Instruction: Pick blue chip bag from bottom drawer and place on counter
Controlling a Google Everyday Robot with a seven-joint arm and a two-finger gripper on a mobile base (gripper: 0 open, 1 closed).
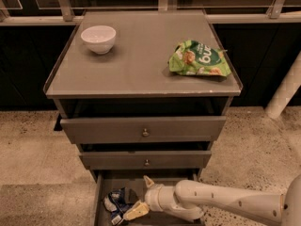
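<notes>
blue chip bag (pixel 114 204) lies crumpled at the left of the open bottom drawer (pixel 129 182) | pincer (pixel 142 197) spread just beside it, pinching nothing | likely light, soft, slippery foil | best to nip a raised fold mid-bag

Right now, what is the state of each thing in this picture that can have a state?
Bowl: upright on the counter, looks empty.
Green bag: lying on the counter, right side.
Top drawer: at most slightly out.
Middle drawer: at most slightly out.
Bottom drawer: pulled open.
Blue bag: crumpled, lying in the bottom drawer, not lifted.
Gripper: open, down in the bottom drawer, right beside the blue bag.
</notes>
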